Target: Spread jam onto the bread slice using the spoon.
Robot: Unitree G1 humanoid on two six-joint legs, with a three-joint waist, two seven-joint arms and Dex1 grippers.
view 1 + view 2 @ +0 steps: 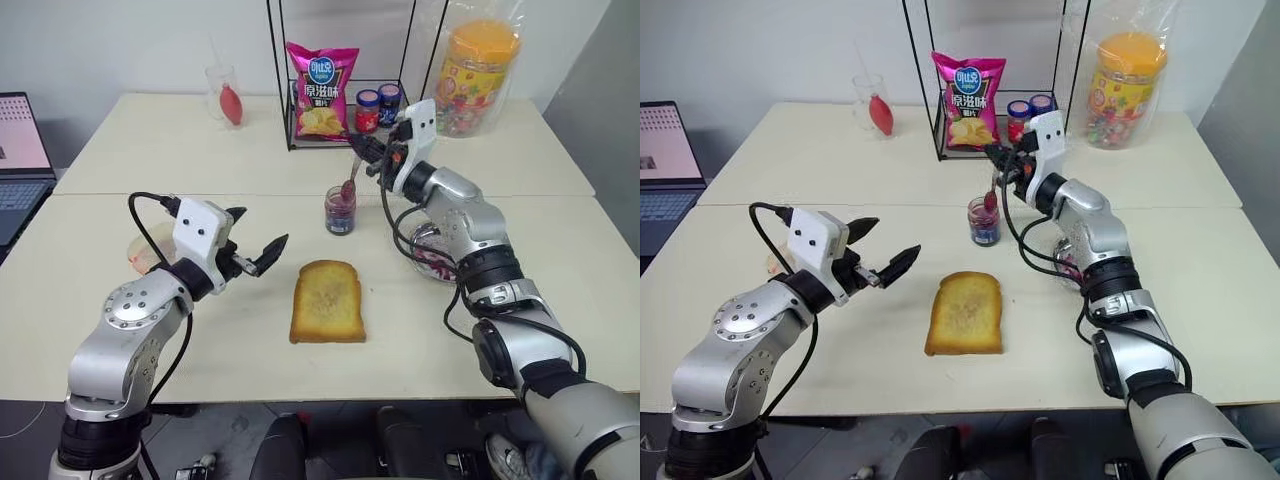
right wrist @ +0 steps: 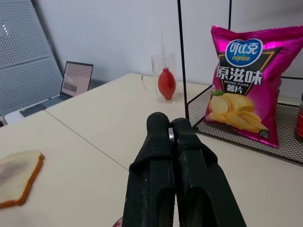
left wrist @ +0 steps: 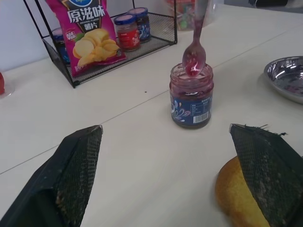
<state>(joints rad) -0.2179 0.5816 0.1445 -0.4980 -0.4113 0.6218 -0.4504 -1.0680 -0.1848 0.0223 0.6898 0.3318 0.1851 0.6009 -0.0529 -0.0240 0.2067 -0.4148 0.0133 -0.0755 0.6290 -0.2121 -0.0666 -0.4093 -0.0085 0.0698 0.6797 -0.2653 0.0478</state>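
the right end effector (image 1: 366, 158) is pressed together on the thin handle of the small silvery metal spoon (image 1: 349, 188), which hangs bowl-down at the mouth of the small clear glass jar with a blue label (image 1: 340, 211). the spoon's bowl is stained with dark purple-red glossy jam (image 3: 193, 70), and more jam coats the jar's inside. the jar stands on the pale surface (image 1: 150, 160), just behind the square golden-brown toasted bread slice (image 1: 327, 301), which lies flat and bare near the front edge. the left end effector (image 1: 256, 240) hovers to the left of the bread, its two black fingers (image 3: 71, 175) spread wide and holding nothing. behind the jar, a black wire rack (image 1: 300, 130) holds a pink crisp bag (image 1: 322, 90).
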